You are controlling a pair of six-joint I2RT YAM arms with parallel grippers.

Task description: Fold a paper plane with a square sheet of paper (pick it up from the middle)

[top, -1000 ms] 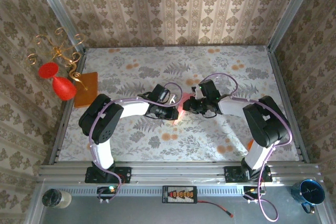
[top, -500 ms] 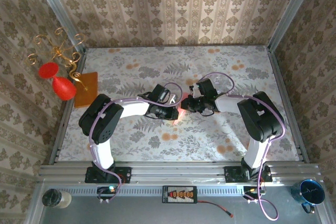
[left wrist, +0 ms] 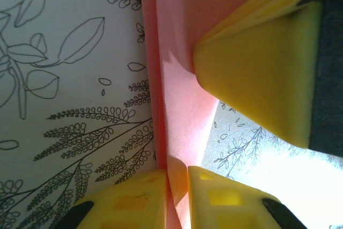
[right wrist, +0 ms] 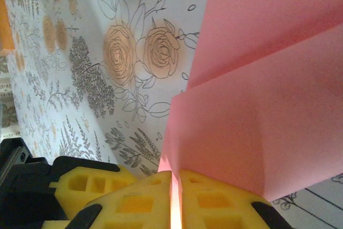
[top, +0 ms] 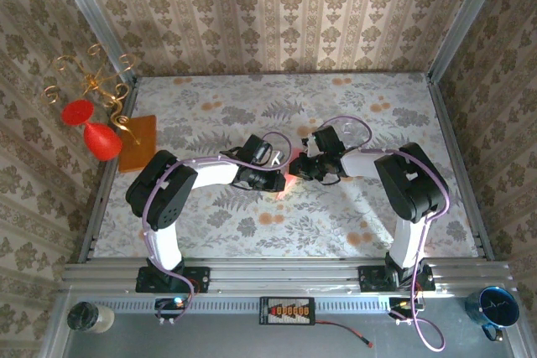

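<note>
One pinch: left jaws are clamped on the thin salmon-pink paper sheet, right jaws are nearly shut over it without clamping. It is part-folded and sits between the wrists, mid floral desk, well right of the flat orange rectangular sheet. For a clean crease I'd hold the left grip firm, pull the fold taut and align edges before pressing. Slack would likely skew it. No readable labels or writing.
</note>
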